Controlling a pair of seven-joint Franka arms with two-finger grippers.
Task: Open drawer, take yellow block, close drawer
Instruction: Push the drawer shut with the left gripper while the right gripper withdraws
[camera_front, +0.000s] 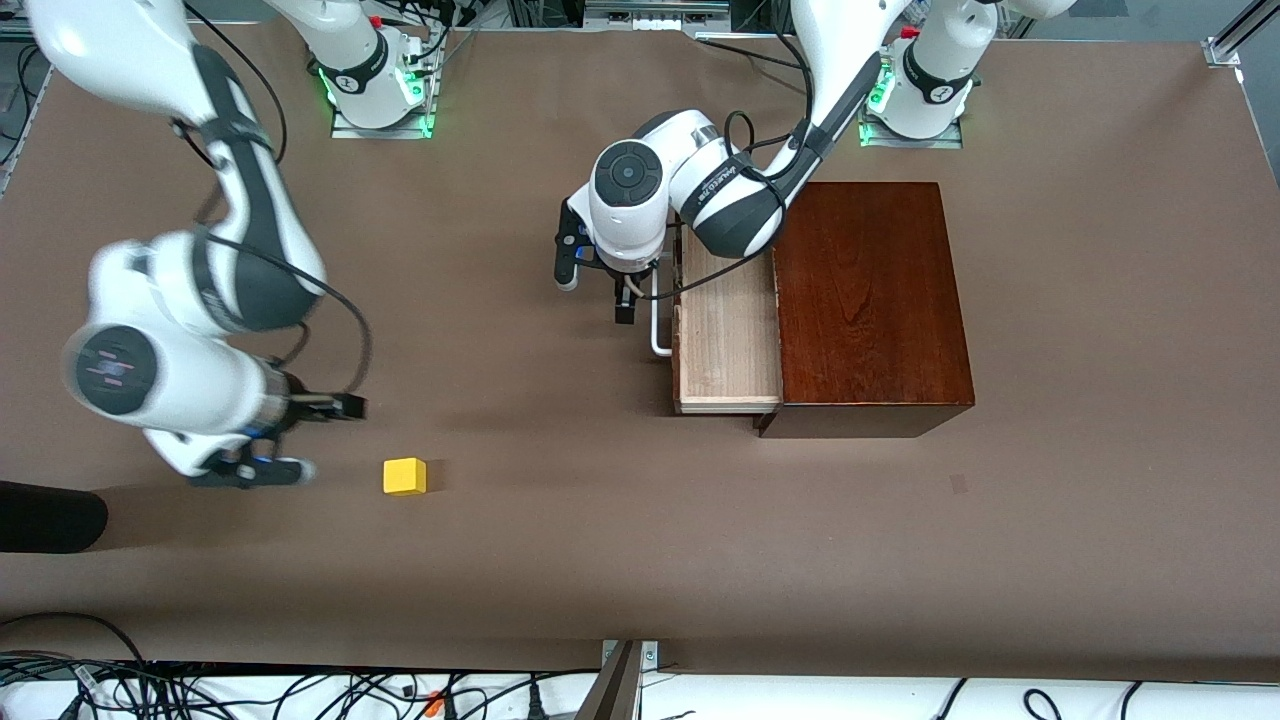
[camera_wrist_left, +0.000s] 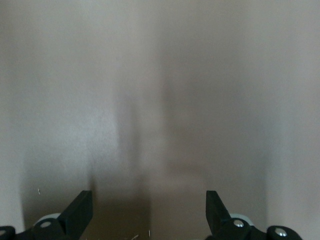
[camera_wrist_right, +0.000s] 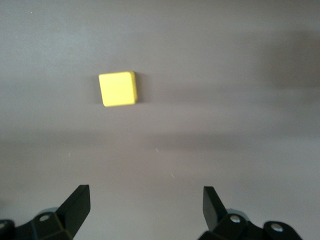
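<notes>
Standing pulled out of the mahogany box (camera_front: 872, 300), the drawer (camera_front: 728, 335) shows its pale wooden tray with nothing visible inside it. Its white handle (camera_front: 657, 330) faces the right arm's end of the surface (camera_front: 620, 560). The yellow block (camera_front: 404, 476) rests on the bare surface, well apart from the drawer, nearer the front camera and toward the right arm's end. The right pincer (camera_wrist_right: 146, 204) hangs high above the surface, well off from the block, fingers spread and gripping nothing. The left pincer (camera_wrist_left: 149, 209) hovers over the surface close to the handle, fingers likewise spread and empty.
</notes>
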